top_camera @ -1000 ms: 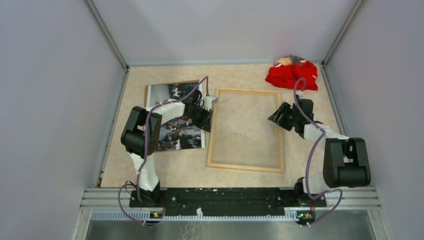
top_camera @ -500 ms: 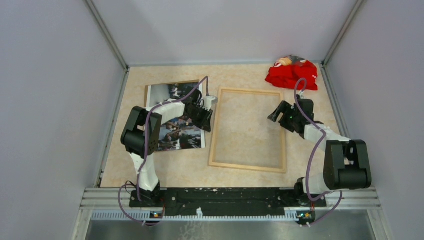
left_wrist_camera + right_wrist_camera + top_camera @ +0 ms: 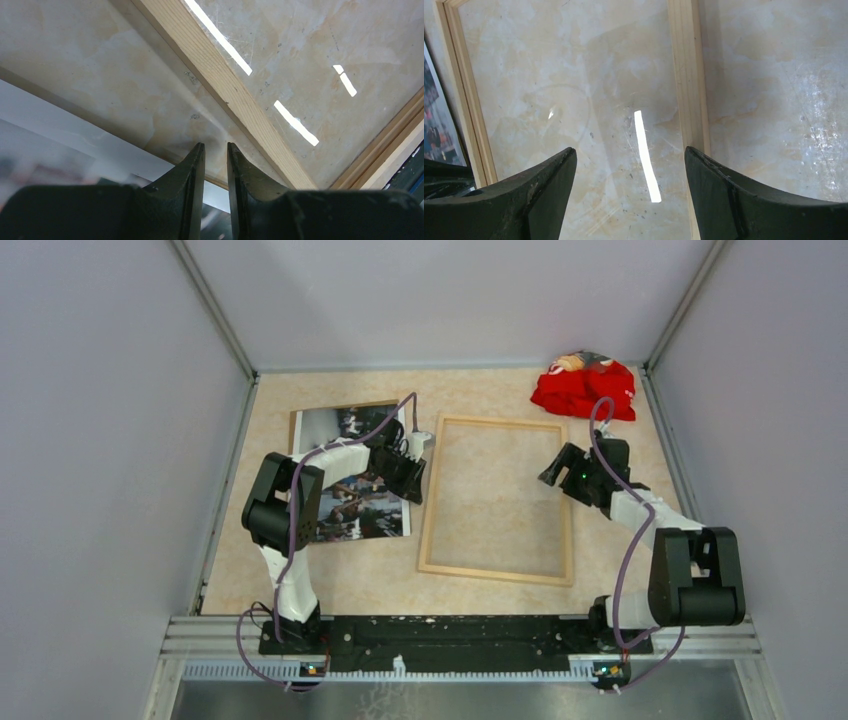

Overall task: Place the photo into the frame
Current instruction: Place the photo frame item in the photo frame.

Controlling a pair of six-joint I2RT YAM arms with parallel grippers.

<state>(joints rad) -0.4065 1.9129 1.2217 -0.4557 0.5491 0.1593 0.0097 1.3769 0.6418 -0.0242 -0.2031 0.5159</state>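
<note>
The photo lies face up on the left of the table, and its pale border shows in the left wrist view. The light wooden frame with its clear pane lies flat in the middle, just right of the photo. My left gripper is low at the photo's right edge, between photo and frame. Its jaws are almost together, with a narrow gap and nothing in it. My right gripper is wide open and empty over the frame's right rail.
A crumpled red cloth lies at the back right corner. A thin brown edge shows under the photo's left side. Grey walls close in the table on the left, back and right.
The frame has slid slightly to the right. My right gripper has shifted a little to the right. The left arm has barely moved.
</note>
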